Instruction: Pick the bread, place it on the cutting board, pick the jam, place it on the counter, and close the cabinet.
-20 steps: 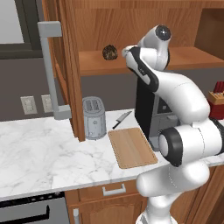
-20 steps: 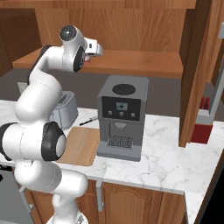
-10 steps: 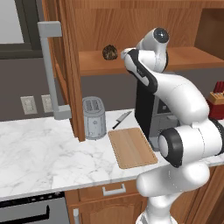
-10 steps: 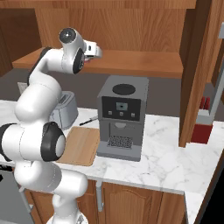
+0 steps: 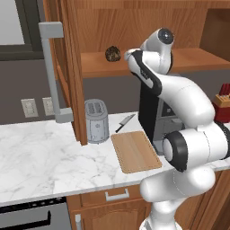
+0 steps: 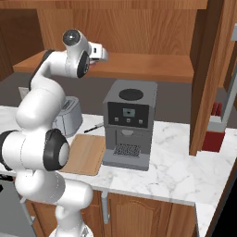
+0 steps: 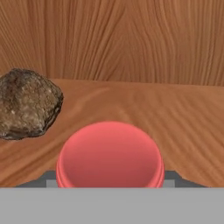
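The bread, a dark rough lump, lies on the open cabinet's shelf, and it sits at the left of the hand view. The jam, red-lidded, stands close in front of the hand and to the right of the bread. My gripper is open. Its grey fingertips peek out on either side of the jar, and I cannot tell whether they touch it. My hand reaches into the shelf just right of the bread. Below, the cutting board lies on the marble counter.
The cabinet door stands open with its grey bar handle on the left. A toaster, a knife and a coffee machine stand on the counter. A red knife block is far right.
The hand has lowered a little toward the jam. The bread, board and door have not moved.
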Controlling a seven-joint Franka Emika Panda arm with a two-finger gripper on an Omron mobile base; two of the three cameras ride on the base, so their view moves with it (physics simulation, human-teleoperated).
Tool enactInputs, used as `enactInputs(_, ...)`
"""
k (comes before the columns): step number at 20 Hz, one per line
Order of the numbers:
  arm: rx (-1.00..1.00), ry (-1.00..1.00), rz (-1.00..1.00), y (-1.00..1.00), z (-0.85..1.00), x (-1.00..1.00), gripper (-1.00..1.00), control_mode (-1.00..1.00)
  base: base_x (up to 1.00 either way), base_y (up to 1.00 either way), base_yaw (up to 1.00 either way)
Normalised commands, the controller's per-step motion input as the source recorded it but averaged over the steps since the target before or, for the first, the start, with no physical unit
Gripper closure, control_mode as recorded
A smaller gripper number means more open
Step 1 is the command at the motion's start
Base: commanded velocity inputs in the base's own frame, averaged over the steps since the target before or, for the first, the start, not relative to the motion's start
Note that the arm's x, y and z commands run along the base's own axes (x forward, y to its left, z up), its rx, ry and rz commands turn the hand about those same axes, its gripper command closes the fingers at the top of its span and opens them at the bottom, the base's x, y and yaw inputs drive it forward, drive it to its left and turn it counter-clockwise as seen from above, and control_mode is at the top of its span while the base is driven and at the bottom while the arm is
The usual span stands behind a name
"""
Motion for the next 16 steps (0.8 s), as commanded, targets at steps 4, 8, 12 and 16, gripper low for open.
enactInputs(4, 0.0, -0.03, 0.0, -0.09, 0.15, -0.14, 1.0, -1.0, 0.0, 0.0, 0.0)
enactInputs(8, 0.0, -0.01, 0.0, -0.13, 0.11, -0.27, 1.0, -1.0, 0.0, 0.0, 0.0)
enactInputs(12, 0.0, 0.0, 0.0, -0.13, 0.01, -0.38, 1.0, -1.0, 0.0, 0.0, 0.0)
enactInputs(16, 0.0, 0.0, 0.0, -0.11, 0.0, -0.5, 1.0, -1.0, 0.0, 0.0, 0.0)
